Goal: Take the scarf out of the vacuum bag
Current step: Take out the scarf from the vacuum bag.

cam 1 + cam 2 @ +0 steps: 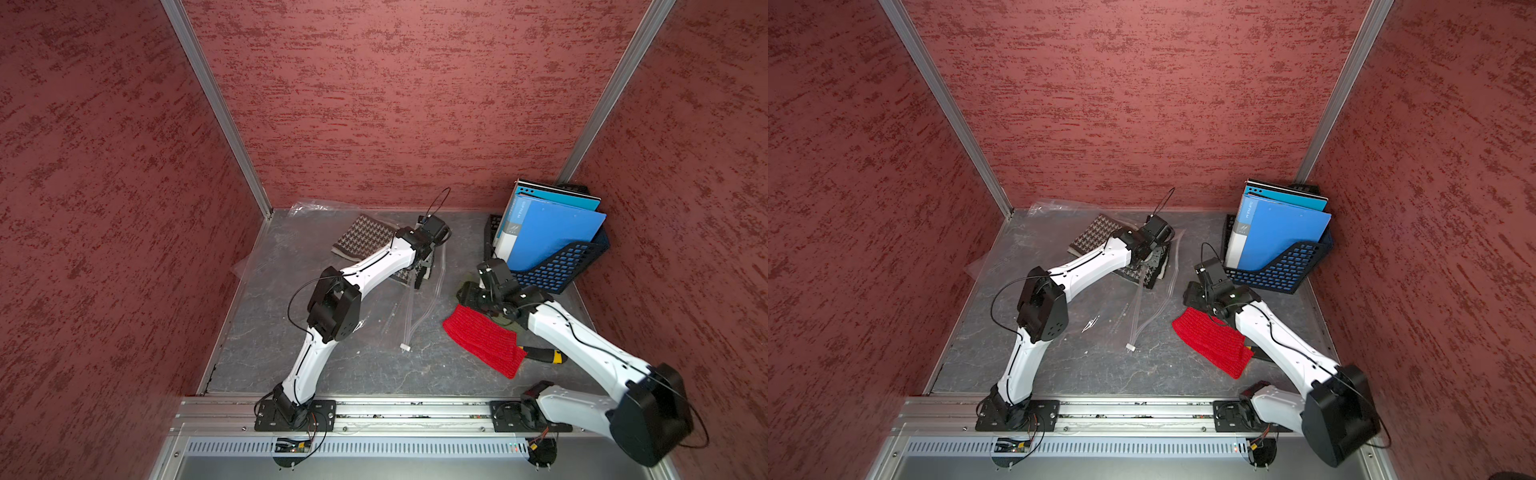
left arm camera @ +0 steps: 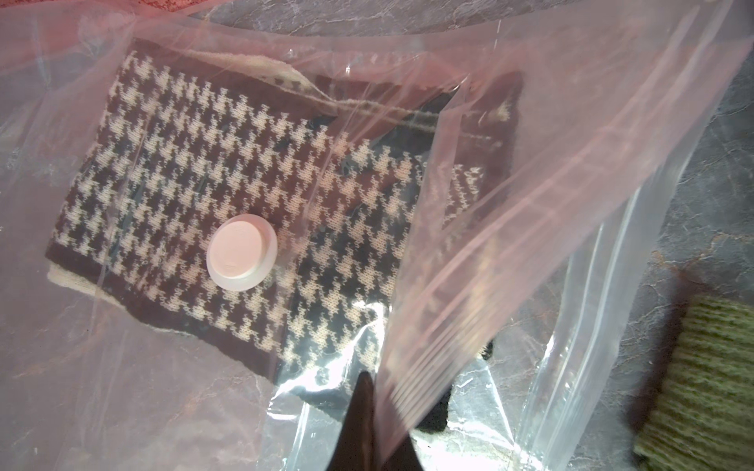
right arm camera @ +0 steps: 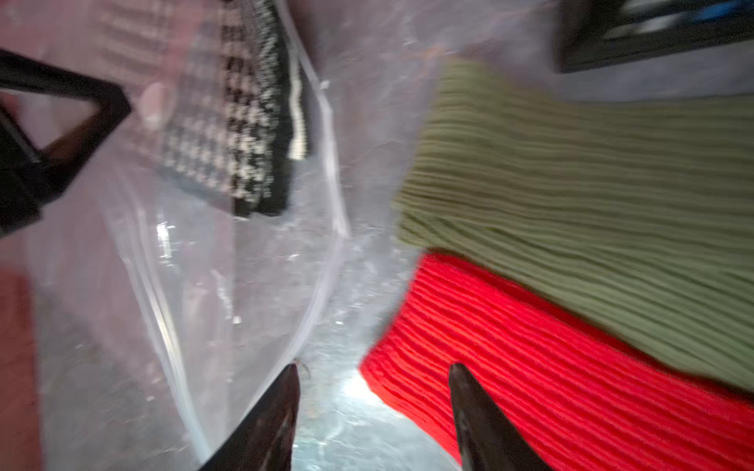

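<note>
The scarf [image 1: 365, 237] [image 1: 1096, 232] is a folded houndstooth cloth lying at the back of the table. It is inside the clear vacuum bag [image 1: 266, 259] [image 2: 530, 163], under the plastic, with the round white valve cap [image 2: 240, 253] on top of it. My left gripper [image 1: 424, 270] [image 2: 377, 407] is shut on the bag's ribbed zip edge and holds it raised near the scarf's right end. My right gripper [image 1: 467, 291] [image 3: 373, 369] is open and holds nothing. It hangs low between the bag's mouth and a red cloth. The scarf [image 3: 236, 134] shows blurred beyond it.
A red knit cloth [image 1: 484, 343] [image 3: 571, 367] lies right of the bag, with a green knit cloth [image 3: 591, 183] [image 2: 701, 387] partly on it. A blue mesh rack [image 1: 565, 266] with folders stands at the back right. The bag's white slider clip [image 1: 405, 347] lies mid-table. Red walls enclose three sides.
</note>
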You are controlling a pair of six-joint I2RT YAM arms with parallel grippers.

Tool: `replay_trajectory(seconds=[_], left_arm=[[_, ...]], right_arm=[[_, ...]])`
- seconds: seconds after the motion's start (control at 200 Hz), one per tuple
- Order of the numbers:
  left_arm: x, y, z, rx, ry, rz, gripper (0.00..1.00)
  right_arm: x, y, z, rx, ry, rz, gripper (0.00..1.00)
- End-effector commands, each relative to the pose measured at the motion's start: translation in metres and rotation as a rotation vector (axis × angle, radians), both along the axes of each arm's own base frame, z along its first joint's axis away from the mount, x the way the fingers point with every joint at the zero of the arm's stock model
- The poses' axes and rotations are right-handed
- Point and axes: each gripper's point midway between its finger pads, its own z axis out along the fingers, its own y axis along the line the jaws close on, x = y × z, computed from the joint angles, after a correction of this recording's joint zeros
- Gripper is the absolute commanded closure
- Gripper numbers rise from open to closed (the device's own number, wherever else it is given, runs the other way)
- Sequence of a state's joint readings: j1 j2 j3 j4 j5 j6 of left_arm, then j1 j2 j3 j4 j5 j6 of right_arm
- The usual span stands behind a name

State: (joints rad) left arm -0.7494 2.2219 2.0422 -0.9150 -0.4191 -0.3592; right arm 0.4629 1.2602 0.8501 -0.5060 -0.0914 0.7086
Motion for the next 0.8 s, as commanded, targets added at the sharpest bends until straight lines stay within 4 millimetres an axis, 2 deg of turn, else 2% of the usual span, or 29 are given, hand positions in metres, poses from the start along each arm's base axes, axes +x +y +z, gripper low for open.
replay_trajectory(seconds=[0.0,0.08,0.1,0.356,0.406,0.626,0.796], left_arm=[[0.002,-0.006,0.028,-0.06,-0.05,0.006,1.0],[0.001,-0.009,0.036,-0.074,-0.062,0.002,1.0],[0.0,-0.01,0.037,-0.076,-0.063,0.0,1.0],[-0.005,-0.017,0.051,-0.095,-0.074,-0.017,1.0],[-0.006,-0.017,0.055,-0.096,-0.078,-0.02,1.0],[-0.008,-0.02,0.06,-0.089,-0.079,-0.034,1.0],[-0.008,-0.02,0.059,-0.084,-0.076,-0.039,1.0]], right_arm=[[0.03,0.059,0.014,0.253,-0.117,0.154,0.42],[0.047,0.063,0.004,0.258,-0.125,0.12,0.41],[0.051,0.065,-0.005,0.254,-0.114,0.116,0.41],[0.096,0.074,-0.033,0.208,-0.119,0.051,0.38],[0.101,0.07,-0.044,0.169,-0.105,0.029,0.38],[0.127,0.069,-0.062,0.083,-0.099,0.003,0.38],[0.136,0.054,-0.074,-0.02,-0.095,-0.049,0.38]])
